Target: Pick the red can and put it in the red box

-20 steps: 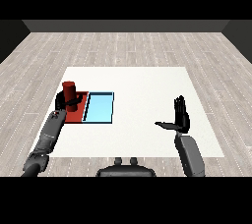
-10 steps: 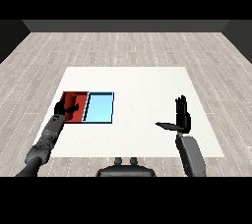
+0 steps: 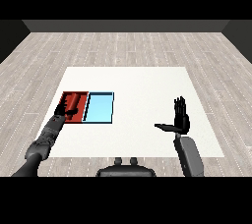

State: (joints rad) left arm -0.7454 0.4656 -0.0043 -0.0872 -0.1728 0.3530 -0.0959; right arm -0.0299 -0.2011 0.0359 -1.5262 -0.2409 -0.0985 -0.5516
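The red can (image 3: 74, 101) lies on its side inside the red tray (image 3: 81, 112), at the left of the table. My left hand (image 3: 62, 113) rests at the tray's near left corner, right by the can's near end, and whether it still holds the can is hidden. My right hand (image 3: 181, 120) hovers over the right part of the table, far from both trays. It is open, with fingers pointing up and the thumb stretched to the left, and holds nothing.
The light blue tray (image 3: 100, 107) lies flush against the red tray's right side. The white table (image 3: 142, 85) stretches between the trays and my right hand. Grey wood floor surrounds the table.
The can was upright in my left hand above the red tray; it has come down and now lies in the tray. My left hand has sunk with it. The right hand has not moved.
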